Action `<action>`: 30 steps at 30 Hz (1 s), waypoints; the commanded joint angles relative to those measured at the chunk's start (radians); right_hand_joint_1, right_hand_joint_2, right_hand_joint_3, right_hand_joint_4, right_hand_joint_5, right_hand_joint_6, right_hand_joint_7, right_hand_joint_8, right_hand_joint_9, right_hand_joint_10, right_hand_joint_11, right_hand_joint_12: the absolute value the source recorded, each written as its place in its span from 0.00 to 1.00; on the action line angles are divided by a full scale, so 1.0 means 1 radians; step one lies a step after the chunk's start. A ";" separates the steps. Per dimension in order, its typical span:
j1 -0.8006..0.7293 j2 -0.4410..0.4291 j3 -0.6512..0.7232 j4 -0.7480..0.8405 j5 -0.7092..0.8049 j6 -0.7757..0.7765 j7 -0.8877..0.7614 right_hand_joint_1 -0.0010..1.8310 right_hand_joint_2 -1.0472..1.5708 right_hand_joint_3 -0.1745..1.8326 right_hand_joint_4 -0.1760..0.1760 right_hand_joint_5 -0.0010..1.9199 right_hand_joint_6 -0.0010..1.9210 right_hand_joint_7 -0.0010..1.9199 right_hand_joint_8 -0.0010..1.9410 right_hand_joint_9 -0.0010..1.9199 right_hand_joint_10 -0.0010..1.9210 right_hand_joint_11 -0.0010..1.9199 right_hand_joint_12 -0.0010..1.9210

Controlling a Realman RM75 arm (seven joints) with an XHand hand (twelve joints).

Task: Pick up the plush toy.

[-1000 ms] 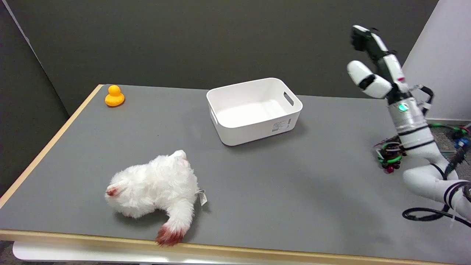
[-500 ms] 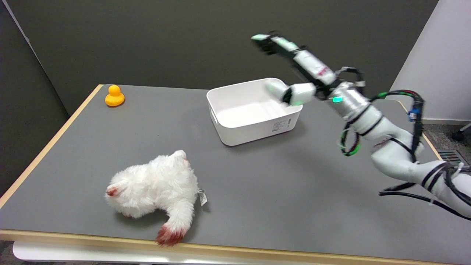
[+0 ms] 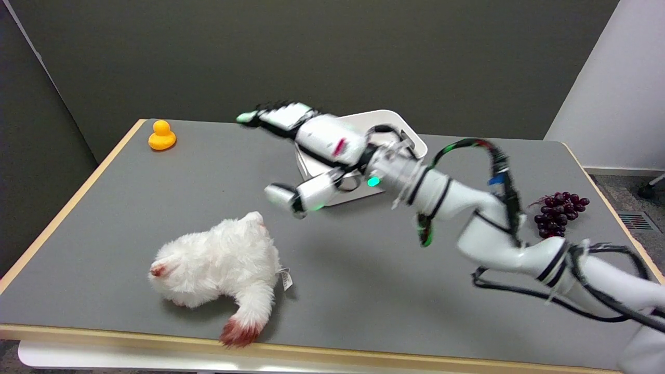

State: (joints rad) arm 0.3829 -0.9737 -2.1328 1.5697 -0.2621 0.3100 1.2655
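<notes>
The black-and-white right hand, blurred but seemingly spread and holding nothing, hangs above and beyond the fluffy white plush toy, apart from it.

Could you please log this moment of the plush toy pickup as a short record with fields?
target: white plush toy with reddish tips, lying near the table's front edge
robot hand: right robot hand in the air in front of the bin, fingers spread, holding nothing, apart from the toy
bin: white bin, partly hidden behind the arm
other items: orange duck at the far left corner; purple grapes at the right
surface: grey table
</notes>
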 commanded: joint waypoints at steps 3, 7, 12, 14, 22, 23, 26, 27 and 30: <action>0.054 -0.368 -0.247 -0.113 -0.308 -0.289 -0.014 0.31 0.63 0.57 0.45 0.04 0.18 0.07 0.17 0.04 0.36 0.00 0.58; 0.075 -0.381 -0.253 -0.139 -0.300 -0.312 -0.014 0.33 0.64 0.54 0.44 0.05 0.17 0.08 0.15 0.04 0.37 0.00 0.60; 0.083 -0.413 -0.265 -0.208 -0.256 -0.308 -0.014 0.33 0.64 0.53 0.44 0.05 0.16 0.09 0.15 0.05 0.37 0.00 0.61; 0.083 -0.427 -0.268 -0.239 -0.247 -0.304 -0.014 0.32 0.64 0.52 0.44 0.05 0.16 0.09 0.15 0.05 0.37 0.00 0.61; 0.081 -0.433 -0.268 -0.378 -0.145 -0.301 -0.012 0.32 0.64 0.52 0.44 0.05 0.16 0.09 0.15 0.05 0.37 0.00 0.62; 0.077 -0.430 -0.266 -0.393 -0.139 -0.301 -0.012 0.32 0.64 0.52 0.44 0.05 0.16 0.09 0.15 0.05 0.37 0.00 0.62; 0.060 -0.410 -0.258 -0.401 -0.134 -0.305 -0.021 0.32 0.64 0.52 0.44 0.05 0.16 0.09 0.15 0.05 0.37 0.00 0.63; 0.055 -0.405 -0.256 -0.396 -0.134 -0.307 -0.021 0.32 0.64 0.52 0.44 0.05 0.16 0.09 0.15 0.05 0.37 0.00 0.63; 0.029 -0.373 -0.250 -0.362 -0.134 -0.314 -0.022 0.31 0.64 0.52 0.44 0.05 0.16 0.08 0.15 0.04 0.37 0.00 0.64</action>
State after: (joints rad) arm 0.4509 -1.3500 -2.3701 1.3061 -0.4535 0.0324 1.2507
